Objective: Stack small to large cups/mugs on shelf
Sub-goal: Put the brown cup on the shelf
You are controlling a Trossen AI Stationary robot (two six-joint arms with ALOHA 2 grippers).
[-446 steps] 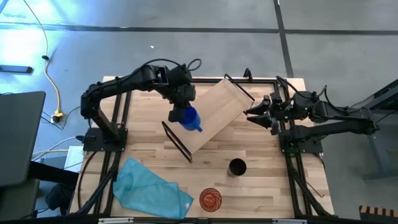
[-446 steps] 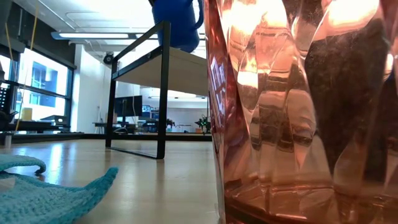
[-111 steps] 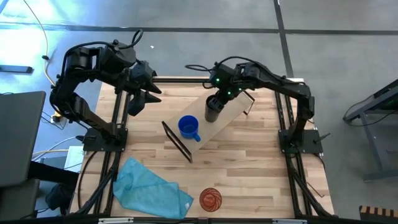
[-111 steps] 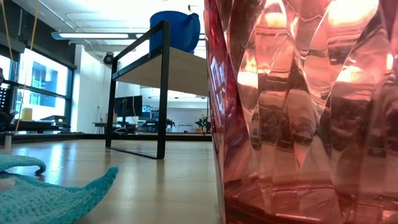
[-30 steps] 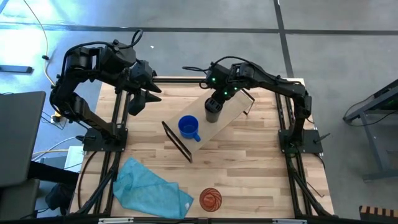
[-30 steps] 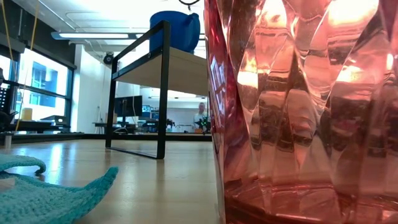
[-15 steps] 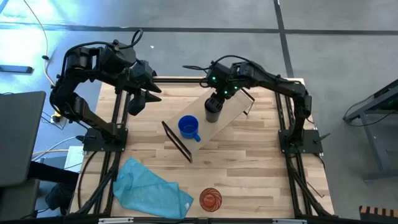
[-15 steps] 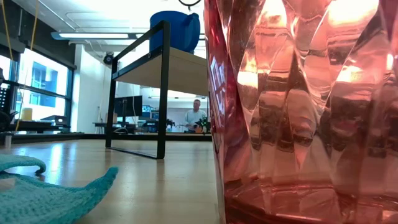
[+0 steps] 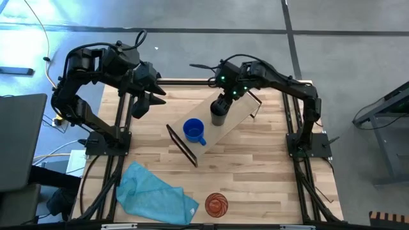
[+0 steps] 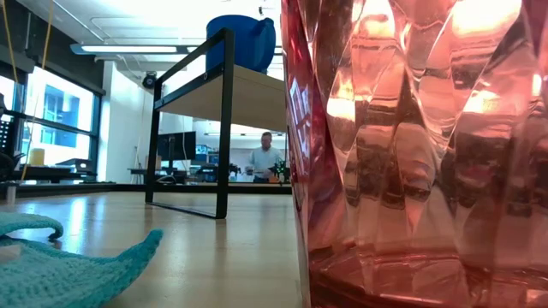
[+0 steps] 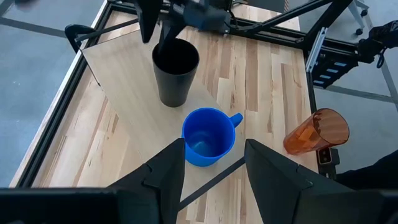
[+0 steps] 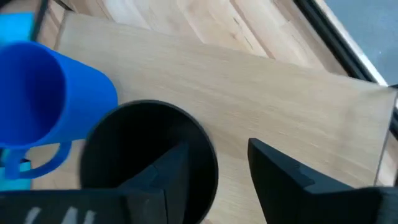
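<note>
Right gripper [image 9: 222, 101], fingers spread, hangs just over the black cup [image 9: 218, 111] it held seconds ago, now standing free on the shelf [image 9: 231, 107] beside one blue mug [image 9: 194, 131] (handle facing near). One orange ribbed tumbler [image 9: 216, 204] waits near-side. Left gripper [image 9: 143, 102] idles far-left, open.

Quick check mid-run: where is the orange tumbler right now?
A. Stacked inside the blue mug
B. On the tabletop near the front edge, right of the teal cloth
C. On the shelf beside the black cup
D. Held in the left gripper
B. The high view shows the orange tumbler standing on the tabletop beside the teal cloth, while only the blue mug and black cup sit on the shelf.
</note>
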